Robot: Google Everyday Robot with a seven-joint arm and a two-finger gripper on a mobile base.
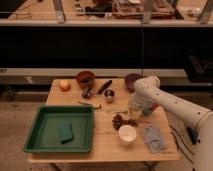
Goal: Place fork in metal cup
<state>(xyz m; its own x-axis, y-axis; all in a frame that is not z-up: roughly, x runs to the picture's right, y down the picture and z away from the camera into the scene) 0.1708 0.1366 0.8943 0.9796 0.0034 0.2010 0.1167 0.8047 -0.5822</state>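
Camera view: tray point(49, 122) holds sponge point(65, 132); tool point(136, 109) hovers near metal cup point(109, 94).

Green tray point(42, 127), white bowl point(127, 134), round fruit point(64, 85), knife point(104, 87)

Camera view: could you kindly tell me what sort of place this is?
Probably a robotics lab with a mock kitchen setup: a light wooden table carrying a white round bowl and a green plastic tray, the white robot arm's gripper low over its right side.
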